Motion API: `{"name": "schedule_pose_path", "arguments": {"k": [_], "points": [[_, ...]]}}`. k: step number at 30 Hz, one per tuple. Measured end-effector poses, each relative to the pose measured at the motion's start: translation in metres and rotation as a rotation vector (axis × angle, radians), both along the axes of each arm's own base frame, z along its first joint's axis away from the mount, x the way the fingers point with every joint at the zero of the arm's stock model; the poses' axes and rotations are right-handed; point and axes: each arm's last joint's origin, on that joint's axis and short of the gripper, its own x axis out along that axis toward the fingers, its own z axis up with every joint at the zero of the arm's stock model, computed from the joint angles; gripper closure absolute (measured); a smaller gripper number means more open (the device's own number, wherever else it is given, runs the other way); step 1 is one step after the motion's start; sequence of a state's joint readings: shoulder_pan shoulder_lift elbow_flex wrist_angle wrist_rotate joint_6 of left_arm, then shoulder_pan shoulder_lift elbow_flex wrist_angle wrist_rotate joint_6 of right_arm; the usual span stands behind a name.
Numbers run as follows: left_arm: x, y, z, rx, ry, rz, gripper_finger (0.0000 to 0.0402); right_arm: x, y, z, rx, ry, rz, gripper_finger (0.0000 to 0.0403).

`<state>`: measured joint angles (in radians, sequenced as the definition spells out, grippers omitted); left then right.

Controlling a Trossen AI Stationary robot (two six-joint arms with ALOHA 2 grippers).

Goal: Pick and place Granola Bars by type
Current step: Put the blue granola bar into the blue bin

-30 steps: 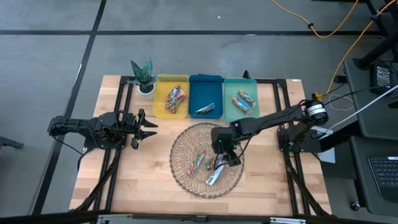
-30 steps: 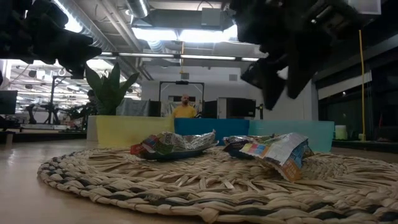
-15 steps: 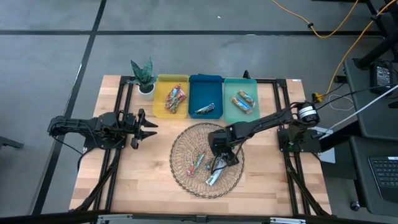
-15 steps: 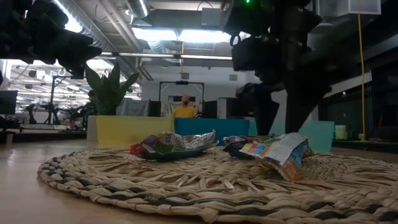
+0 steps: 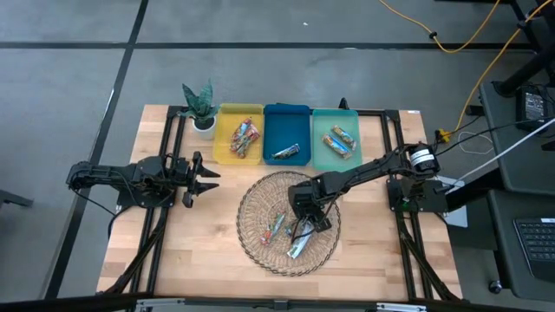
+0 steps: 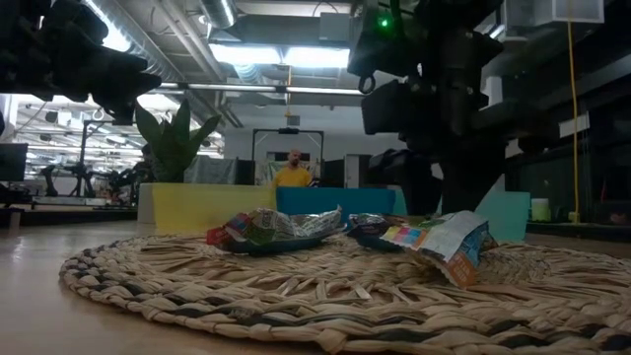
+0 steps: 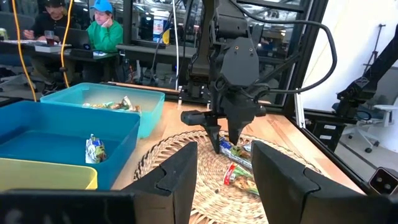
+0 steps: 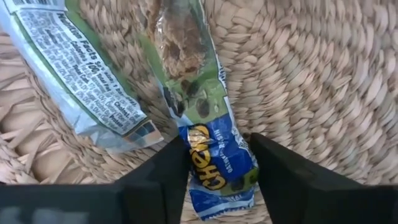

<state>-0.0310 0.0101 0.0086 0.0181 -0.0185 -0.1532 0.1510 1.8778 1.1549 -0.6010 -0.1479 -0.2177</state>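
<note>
A round wicker basket [image 5: 251,208] holds a few wrapped granola bars: a red-orange one [image 5: 276,225] and silver and blue-green ones [image 5: 299,245]. My right gripper [image 5: 305,227] is low in the basket, pointing down and open. In the right wrist view its fingers stand on either side of the blue end [image 8: 214,165] of a green-and-blue bar [image 8: 193,81] that lies flat on the weave. A silver-green bar [image 8: 74,74] lies beside it. My left gripper [image 5: 212,178] waits open over the table's left part, clear of the basket. My right gripper comes from above, with its fingers [image 8: 161,180] across the bar's blue end [image 8: 214,165], close against both long edges. Whether the fingers touch the wrapper, I cannot tell. The bar lies flat on the basket's weave.
Three trays stand along the far edge: yellow [image 5: 227,117] with several bars, blue [image 5: 286,113] with one, teal [image 5: 323,117] with two. A small potted plant [image 5: 199,108] stands left of them. Bare wood lies near and left of the basket.
My right gripper has come down into the basket and shifted slightly toward the table's left, ending low over the bars. The bars and my left arm have stayed where they were.
</note>
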Motion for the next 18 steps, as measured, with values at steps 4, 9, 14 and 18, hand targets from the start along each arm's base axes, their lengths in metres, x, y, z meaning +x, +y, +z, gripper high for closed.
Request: {"name": "schedule_pose_path", "arguments": {"k": [4, 9, 14, 18], "points": [[0.0, 0.0, 0.0, 0.0, 0.0, 0.0, 0.0258, 0.0, 0.0, 0.0, 0.002, 0.0, -0.004, 0.0262], [0.0, 0.0, 0.0, 0.0, 0.0, 0.0, 0.0258, 0.0, 0.0, 0.002, 0.006, 0.016, -0.019, 0.0302], [0.0, 0.0, 0.0, 0.0, 0.0, 0.0, 0.0258, 0.004, 0.001, 0.012, 0.009, 0.034, -0.046, 0.0325], [0.0, 0.0, 0.0, 0.0, 0.0, 0.0, 0.0258, 0.01, 0.002, 0.026, 0.01, 0.031, -0.05, 0.0331]]}}
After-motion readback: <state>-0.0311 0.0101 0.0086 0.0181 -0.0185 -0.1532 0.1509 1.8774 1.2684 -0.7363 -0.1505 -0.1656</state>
